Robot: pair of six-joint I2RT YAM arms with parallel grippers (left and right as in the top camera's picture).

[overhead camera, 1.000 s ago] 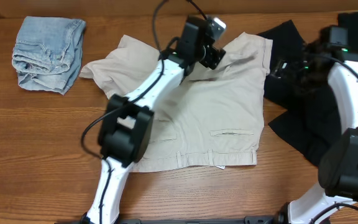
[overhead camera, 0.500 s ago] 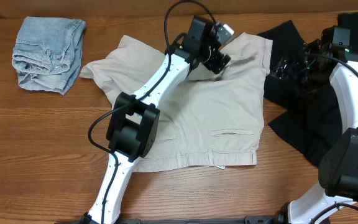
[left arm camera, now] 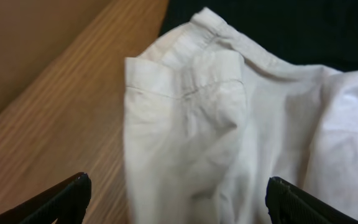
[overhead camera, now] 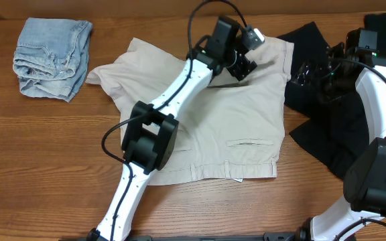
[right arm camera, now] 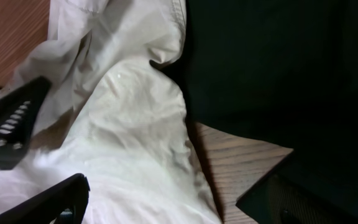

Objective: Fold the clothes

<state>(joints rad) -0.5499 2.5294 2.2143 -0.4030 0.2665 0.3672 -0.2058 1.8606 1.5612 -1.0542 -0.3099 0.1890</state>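
over to the right swings the left arm, and the left fingers (overhead camera: pixel 248 61) are now above the far right corner of the beige shorts (overhead camera: pixel 233 127), spread wide and gripping nothing. in the left wrist view that hemmed corner lies folded over just below them, with bare wood on one side and black cloth beyond. the right fingers (overhead camera: pixel 308 72) are spread and empty too, over the line where the shorts' edge meets the black garments (overhead camera: pixel 334 127). the shorts lie mostly flat in the middle of the counter (overhead camera: pixel 45 167), waistband toward the robot, the other leg rumpled. the denim piece (overhead camera: pixel 51 57) sits bunched at the far left, well apart.
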